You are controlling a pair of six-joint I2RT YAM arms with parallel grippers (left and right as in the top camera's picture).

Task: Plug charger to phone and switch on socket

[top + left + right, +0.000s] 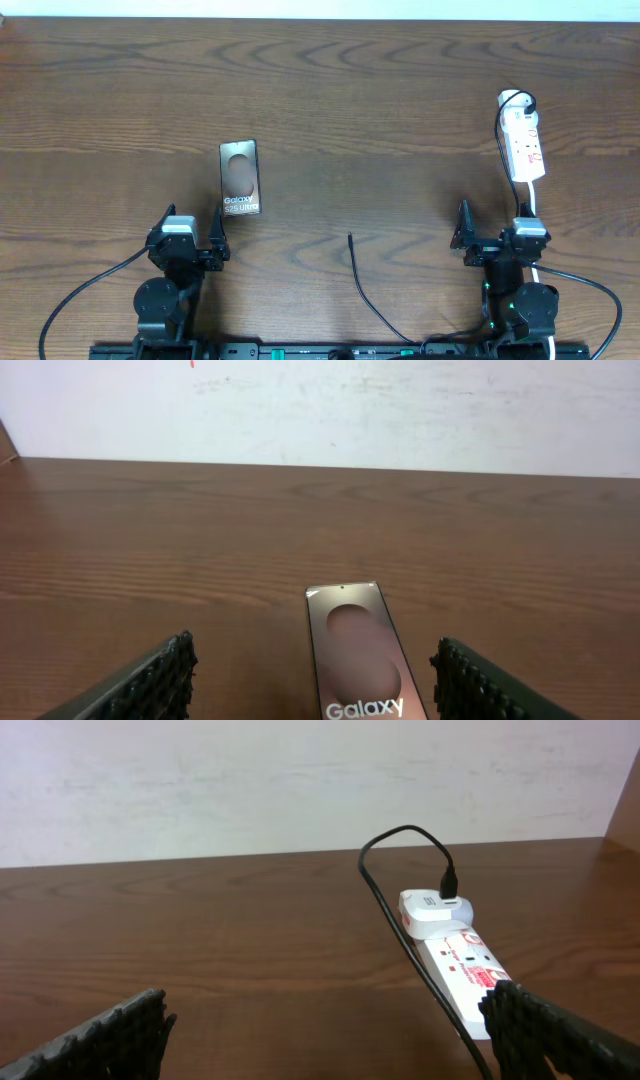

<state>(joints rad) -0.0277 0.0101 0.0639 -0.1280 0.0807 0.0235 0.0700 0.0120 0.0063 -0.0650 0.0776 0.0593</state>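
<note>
The phone lies flat at the left-centre of the table, its "Galaxy" lettering towards me. In the left wrist view the phone lies just ahead, between the fingers and right of centre. The socket is a white power strip at the right, with a white adapter at its far end. The charger's black cable leaves that adapter and runs down beside the strip. Its free plug tip lies on the table in the middle. My left gripper and right gripper are both open and empty.
The strip's white cord runs toward the right arm's base. The black charger cable trails from the tip to the front edge. A white wall stands beyond the table's far edge.
</note>
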